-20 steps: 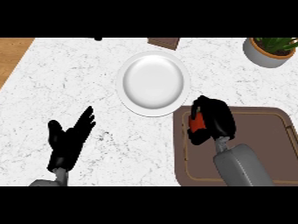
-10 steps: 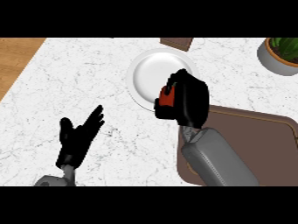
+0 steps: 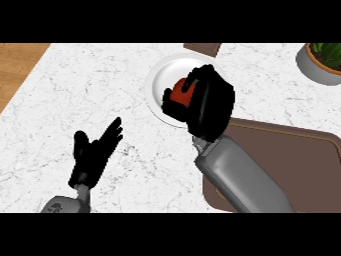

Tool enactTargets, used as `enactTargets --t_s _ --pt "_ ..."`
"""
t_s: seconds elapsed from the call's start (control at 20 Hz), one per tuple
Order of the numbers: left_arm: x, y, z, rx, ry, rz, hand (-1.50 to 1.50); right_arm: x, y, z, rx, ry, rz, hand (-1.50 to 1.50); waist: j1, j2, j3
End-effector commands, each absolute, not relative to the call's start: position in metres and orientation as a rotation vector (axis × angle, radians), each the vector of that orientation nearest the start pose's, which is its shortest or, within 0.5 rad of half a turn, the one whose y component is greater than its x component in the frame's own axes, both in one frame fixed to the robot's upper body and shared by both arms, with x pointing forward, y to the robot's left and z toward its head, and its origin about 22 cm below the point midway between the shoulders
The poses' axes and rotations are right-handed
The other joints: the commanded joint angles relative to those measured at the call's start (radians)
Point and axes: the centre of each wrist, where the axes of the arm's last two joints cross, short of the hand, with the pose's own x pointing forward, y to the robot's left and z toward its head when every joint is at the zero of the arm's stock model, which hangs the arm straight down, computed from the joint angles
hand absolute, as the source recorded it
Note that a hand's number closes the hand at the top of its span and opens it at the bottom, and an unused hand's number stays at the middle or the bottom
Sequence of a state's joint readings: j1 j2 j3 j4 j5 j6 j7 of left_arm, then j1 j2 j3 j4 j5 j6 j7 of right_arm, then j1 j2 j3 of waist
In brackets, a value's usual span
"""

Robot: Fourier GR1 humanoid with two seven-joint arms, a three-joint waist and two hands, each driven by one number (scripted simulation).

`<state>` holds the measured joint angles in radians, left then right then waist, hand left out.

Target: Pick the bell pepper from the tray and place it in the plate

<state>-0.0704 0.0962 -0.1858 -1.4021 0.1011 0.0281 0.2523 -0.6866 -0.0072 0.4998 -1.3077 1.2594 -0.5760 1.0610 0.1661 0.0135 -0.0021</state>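
looking down from the head view, we see that our right hand (image 3: 208, 102) has travelled further up and to the left than it was half a second ago; then it hung at the plate's lower right rim, now it sits over the white plate (image 3: 160, 75) itself, covering most of the plate's right half. a full second ago that hand was down over the brown tray (image 3: 306, 165), so the hand has swung off the tray, while the forearm still lies across it. the scene in view has also slid: the potted plant (image 3: 332, 60) lies further toward the upper right corner, and the wooden floor (image 3: 7, 75) at the left takes up more room than before.

our right hand has its fingers and thumb curled round the red bell pepper (image 3: 179, 94), which shows as a red patch between them, on the hand's left side. the pepper lies above the plate's middle; whether it touches the plate's surface we cannot tell, since the hand hides its underside.

our left hand (image 3: 92, 152) is at the lower left, over the counter, fingers straight and spread, holding nothing, much as in the earlier frames. it is well apart from the plate and the tray.

a small dark object (image 3: 202, 47) lies at the counter's far edge, just above the plate.
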Motion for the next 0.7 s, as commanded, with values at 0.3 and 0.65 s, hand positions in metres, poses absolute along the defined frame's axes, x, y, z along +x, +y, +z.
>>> enactTargets --t_s 0.3,0.65 --pt "0.253 0.211 -0.028 -0.059 -1.192 -0.090 0.00 0.339 -0.034 0.095 -1.328 -1.566 -0.020 1.50 -0.058 -0.004 0.001" --pt "0.246 0.208 -0.028 -0.073 -1.204 -0.095 0.00 0.361 -0.057 0.070 -1.391 -1.510 -0.094 1.50 -0.060 0.006 0.004"
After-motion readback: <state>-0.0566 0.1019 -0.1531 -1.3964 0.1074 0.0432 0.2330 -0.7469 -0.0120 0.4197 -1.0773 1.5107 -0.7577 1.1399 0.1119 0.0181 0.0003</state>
